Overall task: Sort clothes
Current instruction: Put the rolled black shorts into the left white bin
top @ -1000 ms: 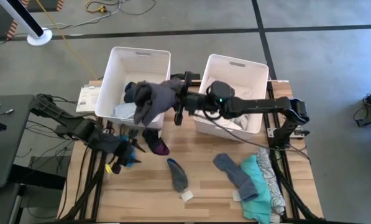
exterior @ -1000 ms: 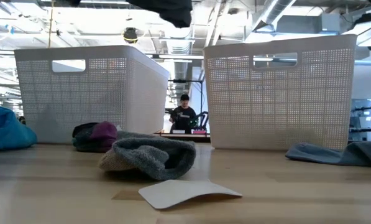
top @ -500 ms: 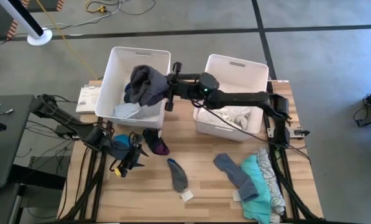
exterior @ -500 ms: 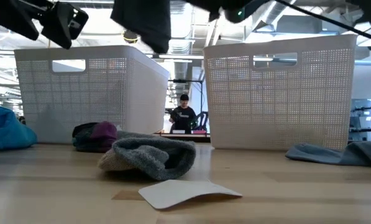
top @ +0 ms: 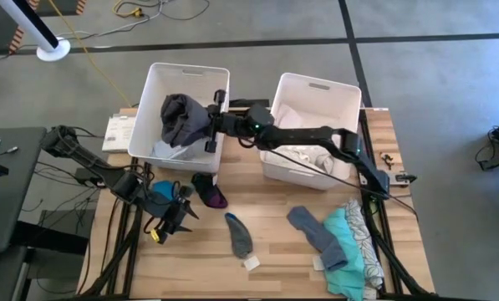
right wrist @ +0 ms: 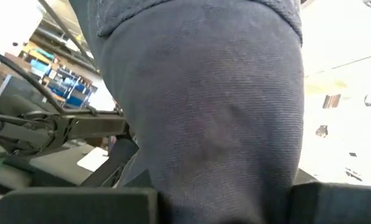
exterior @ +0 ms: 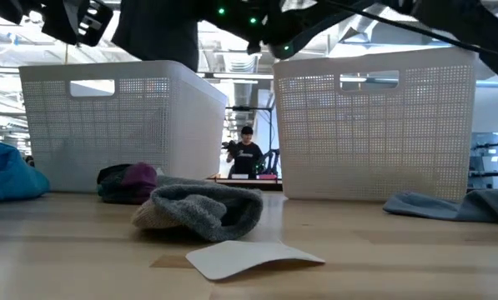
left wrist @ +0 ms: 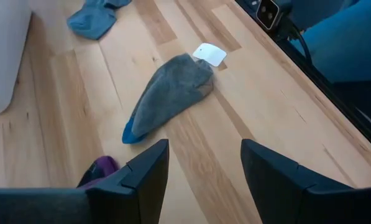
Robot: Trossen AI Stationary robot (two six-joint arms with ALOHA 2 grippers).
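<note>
A grey garment (top: 180, 119) is gripped by the right pincer (top: 209, 122) and held above the left bin (top: 159, 84). The left pincer (top: 180, 216) is parted and empty over the counter (top: 274, 242) — near a grey sock (top: 240, 235).

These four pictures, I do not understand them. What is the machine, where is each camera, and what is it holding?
It is a robot with two dark arms at a wooden table. One picture looks straight down, one looks level across the tabletop, and two come from cameras on the wrists. The right pincer is shut on a grey garment and holds it above the left bin; a second bin stands beside. The left pincer is open and empty, low over the table's left side. On the table lie a grey sock, a purple-and-black item, a blue-grey sock and teal clothes.
</note>
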